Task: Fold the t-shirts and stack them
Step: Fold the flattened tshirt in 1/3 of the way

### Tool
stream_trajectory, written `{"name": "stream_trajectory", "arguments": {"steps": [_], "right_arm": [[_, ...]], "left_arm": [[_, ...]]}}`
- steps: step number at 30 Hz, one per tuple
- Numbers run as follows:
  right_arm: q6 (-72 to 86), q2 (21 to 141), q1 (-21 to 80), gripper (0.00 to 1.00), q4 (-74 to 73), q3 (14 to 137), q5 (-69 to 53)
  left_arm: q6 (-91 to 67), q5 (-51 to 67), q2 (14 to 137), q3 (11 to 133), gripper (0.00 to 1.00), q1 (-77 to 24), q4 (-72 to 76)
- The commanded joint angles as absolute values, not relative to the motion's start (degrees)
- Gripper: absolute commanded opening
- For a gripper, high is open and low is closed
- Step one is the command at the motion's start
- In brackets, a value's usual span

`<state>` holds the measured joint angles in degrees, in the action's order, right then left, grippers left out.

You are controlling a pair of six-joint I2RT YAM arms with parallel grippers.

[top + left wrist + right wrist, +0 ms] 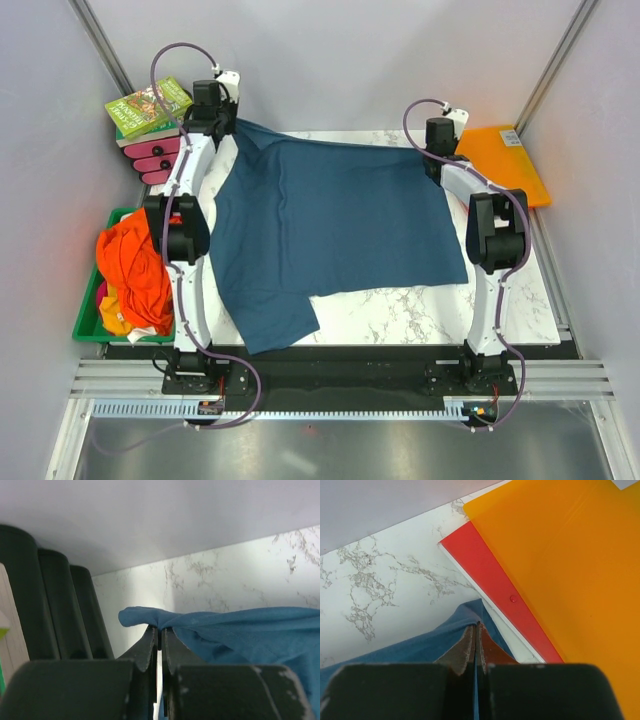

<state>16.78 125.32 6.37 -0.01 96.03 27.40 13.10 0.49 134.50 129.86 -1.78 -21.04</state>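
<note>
The dark teal-blue t-shirt [330, 225] is stretched across the marble table, its far edge lifted between both arms and a sleeve hanging toward the near left. My left gripper [232, 122] is shut on the shirt's far left corner [150, 617]; its fingertips [159, 630] pinch the cloth. My right gripper [432, 160] is shut on the far right corner [465, 625], fingertips [476, 626] closed on it. Orange t-shirts [135, 270] lie piled in a green bin on the left.
An orange folder [505, 160] lies at the far right, over a red one [490, 575] close to my right fingers. Books [148, 108] and a pink rack [160, 158] stand at the far left. The green bin [88, 320] sits beside the left arm.
</note>
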Motion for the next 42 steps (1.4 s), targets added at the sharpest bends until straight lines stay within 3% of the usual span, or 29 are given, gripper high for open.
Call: {"name": "stream_trajectory", "arguments": {"steps": [1,17,29,42], "right_arm": [[17.49,118.31,6.33,0.00,1.76,94.49,27.16],[20.04,105.47,8.35,0.00,1.23,78.76,28.56],[21.80,102.75,8.53,0.00,2.72,67.51,29.97],[25.22,106.43,8.79,0.00,0.88,65.13,31.03]], "left_arm": [[11.78,1.31,122.81,123.85,0.02,-1.23,-20.13],[10.28,4.30,101.43,93.62,0.02,-1.14,-16.18],[9.67,4.57,89.48,74.56,0.02,-0.44,-14.33],[13.18,4.31,82.17,57.40,0.02,-0.26,-13.89]]}}
